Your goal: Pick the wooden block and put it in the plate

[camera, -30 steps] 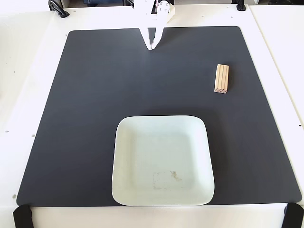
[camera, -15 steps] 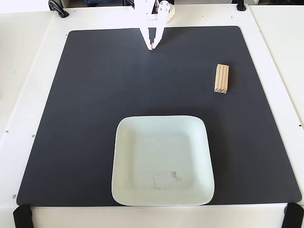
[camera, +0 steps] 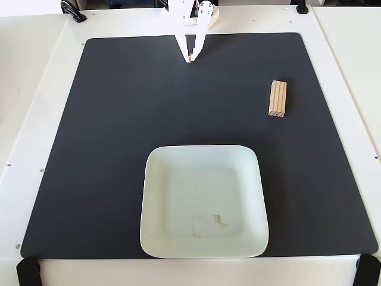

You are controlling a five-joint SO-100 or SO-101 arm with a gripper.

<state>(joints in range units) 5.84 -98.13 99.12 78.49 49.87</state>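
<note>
Up at the far edge of the black mat (camera: 119, 131), the white tool (camera: 190, 58) hung with its two fingers pinched together, holding nothing. So the pick hadn't really started. The wooden block (camera: 277, 99), a small grooved tan slab, lay well off to the right. Next it'd need to swing right, spread its fingers and drop over it. The plate (camera: 153, 202), smooth, pale, square with rounded corners, sat empty near the front of the worktop (camera: 36, 77).

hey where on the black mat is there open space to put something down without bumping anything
Most of the black mat is bare: the whole left side beside the plate, and the wide middle band between the claw and the plate. On the right, only the wooden block takes room. Nowhere is crowded.
</note>
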